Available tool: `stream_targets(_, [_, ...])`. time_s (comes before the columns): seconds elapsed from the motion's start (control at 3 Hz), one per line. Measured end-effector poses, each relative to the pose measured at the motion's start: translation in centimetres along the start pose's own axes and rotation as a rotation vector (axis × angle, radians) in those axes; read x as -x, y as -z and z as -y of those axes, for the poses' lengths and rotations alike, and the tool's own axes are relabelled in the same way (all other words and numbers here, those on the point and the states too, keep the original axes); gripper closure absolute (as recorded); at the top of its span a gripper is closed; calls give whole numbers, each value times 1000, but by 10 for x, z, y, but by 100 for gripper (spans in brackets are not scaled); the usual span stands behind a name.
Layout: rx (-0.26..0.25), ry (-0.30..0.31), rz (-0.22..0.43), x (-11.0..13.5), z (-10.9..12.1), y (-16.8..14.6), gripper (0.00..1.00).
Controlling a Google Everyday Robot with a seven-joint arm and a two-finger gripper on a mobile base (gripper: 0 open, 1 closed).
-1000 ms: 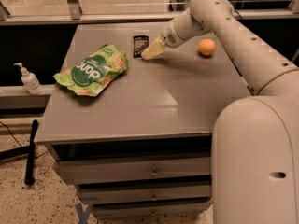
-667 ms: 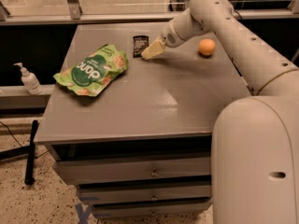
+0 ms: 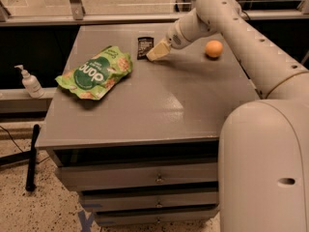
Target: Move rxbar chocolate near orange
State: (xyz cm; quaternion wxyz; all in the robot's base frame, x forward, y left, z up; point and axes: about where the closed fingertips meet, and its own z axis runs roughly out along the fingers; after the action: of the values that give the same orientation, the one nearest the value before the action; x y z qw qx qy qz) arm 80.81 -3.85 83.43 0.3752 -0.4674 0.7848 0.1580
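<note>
Camera view: looking down across a grey table top (image 3: 159, 105), with 12 o'clock at the far edge.
Gripper: the gripper (image 3: 157, 52) is hanging low over the far part of the top, at about 12 o'clock from the table's middle, pointing down and toward 8 o'clock. Whether it is wide or narrow cannot be told, and nothing is showing as held.
Arm: the white arm (image 3: 231, 23) is reaching in from 3 o'clock, arching over the far right corner and joining the robot body (image 3: 265, 168), which is filling the near right of the view.
Rxbar chocolate: the rxbar chocolate (image 3: 144, 46) is lying flat on the table just beside the gripper, at its 10 o'clock. Whether the two are touching cannot be told.
Orange: the orange (image 3: 214, 49) is sitting on the table at the gripper's 3 o'clock, well apart from the bar, with the arm passing above the gap between them.
Green chip bag: the green chip bag (image 3: 95, 72) is lying flat at the gripper's 8 o'clock, near the table's left edge.
Drawers: the drawers (image 3: 145, 178) are sitting closed under the top, stacked one below another.
Pump bottle: the pump bottle (image 3: 30, 82) is standing upright on a ledge off the table, at 9 o'clock from the bag.
Black pole: the black pole (image 3: 31, 156) is leaning by the table's near left corner, down on the speckled floor.
</note>
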Motion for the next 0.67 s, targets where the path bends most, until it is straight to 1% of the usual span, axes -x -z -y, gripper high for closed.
stream_targets(0.33, [0,0,0,0,0,0,83])
stream_targets(0.67, [0,0,0,0,0,0,60])
